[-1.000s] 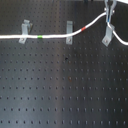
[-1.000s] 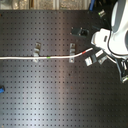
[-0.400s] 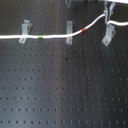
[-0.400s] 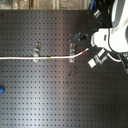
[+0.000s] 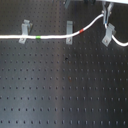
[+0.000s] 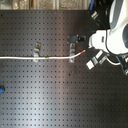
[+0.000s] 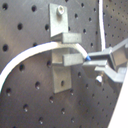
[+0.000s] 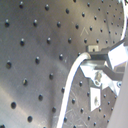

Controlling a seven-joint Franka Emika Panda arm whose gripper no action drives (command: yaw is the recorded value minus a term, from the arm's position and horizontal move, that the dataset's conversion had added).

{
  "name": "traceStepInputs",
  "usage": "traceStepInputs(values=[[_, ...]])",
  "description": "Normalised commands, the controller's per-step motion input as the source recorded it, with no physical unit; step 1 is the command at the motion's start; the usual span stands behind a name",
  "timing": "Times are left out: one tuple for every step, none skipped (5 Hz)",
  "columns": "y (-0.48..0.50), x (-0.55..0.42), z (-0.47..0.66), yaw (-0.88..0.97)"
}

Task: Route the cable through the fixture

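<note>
Up at the top of the first exterior view, my tool (image 5: 106, 17) comes down over the cable (image 5: 50, 37) — the white cord runs from the first exterior view's left edge, past a leaning clip (image 5: 24, 31), through a narrow upright clip (image 5: 69, 33), then climbs to my fingers. Its green band (image 5: 38, 37) sits between those two clips and its red band (image 5: 82, 31) just past the upright one. The fixture (image 5: 108, 35) stands directly below my tool, and the cord curves away beyond it toward the first exterior view's right edge. All of it rests on the dark perforated bench (image 5: 60, 85).

Seen in the second exterior view, my white arm (image 6: 112, 35) covers the upper corner on the second exterior view's right; the cable (image 6: 20, 58) lies straight across to the clips.

From the first wrist view, the cable (image 7: 30, 54) passes into the fixture (image 7: 62, 50) between its two blocks, and my fingers (image 7: 107, 60) sit just beside it.

Through the second wrist view, my tool (image 8: 102, 56) is pinching the cable (image 8: 70, 85) — the fingers pressed together on it.
</note>
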Motion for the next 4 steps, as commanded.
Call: traceStepInputs(values=[[0.034,0.004,0.01,0.00],[0.005,-0.043,0.01,-0.02],[0.021,-0.285,0.15,-0.29],[0.092,-0.412,0.28,-0.57]])
